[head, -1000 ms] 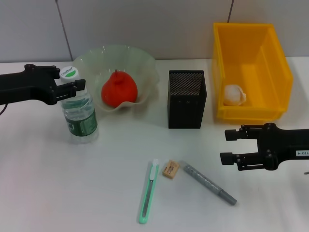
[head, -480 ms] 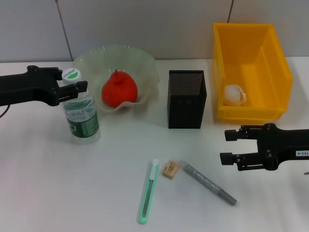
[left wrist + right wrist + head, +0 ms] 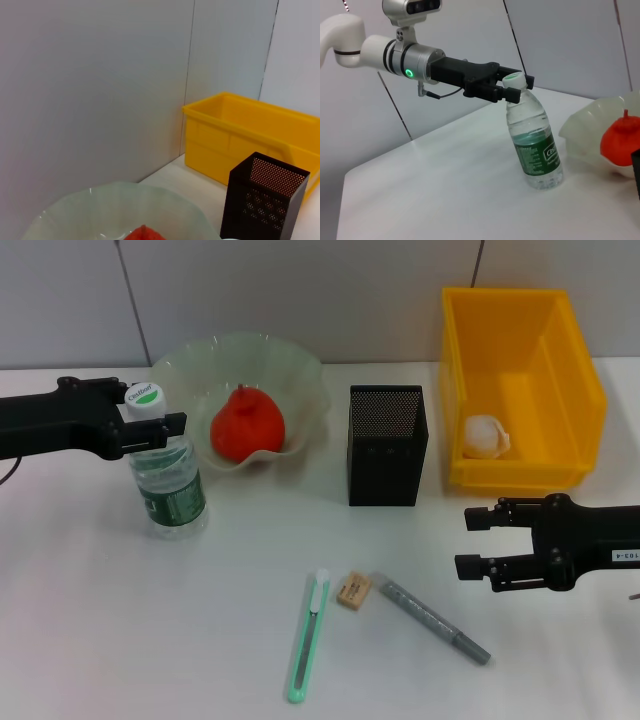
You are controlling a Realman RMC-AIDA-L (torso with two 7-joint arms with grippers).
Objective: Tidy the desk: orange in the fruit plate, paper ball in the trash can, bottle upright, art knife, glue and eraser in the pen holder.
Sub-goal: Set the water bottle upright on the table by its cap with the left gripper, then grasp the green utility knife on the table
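Though the left tool (image 3: 158,422) flanks the bottle (image 3: 165,480), contact is unclear.

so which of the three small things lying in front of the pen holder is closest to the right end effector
The grey glue pen: it lies rightmost of the three, angled toward the right end effector. The eraser and green art knife lie further left.

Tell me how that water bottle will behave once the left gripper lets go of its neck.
The bottle stands upright but looks slightly tilted; tall and narrow, with little water visible, it may wobble or tip. The left gripper sits around its neck; its clear plastic probably flexes under squeezing.
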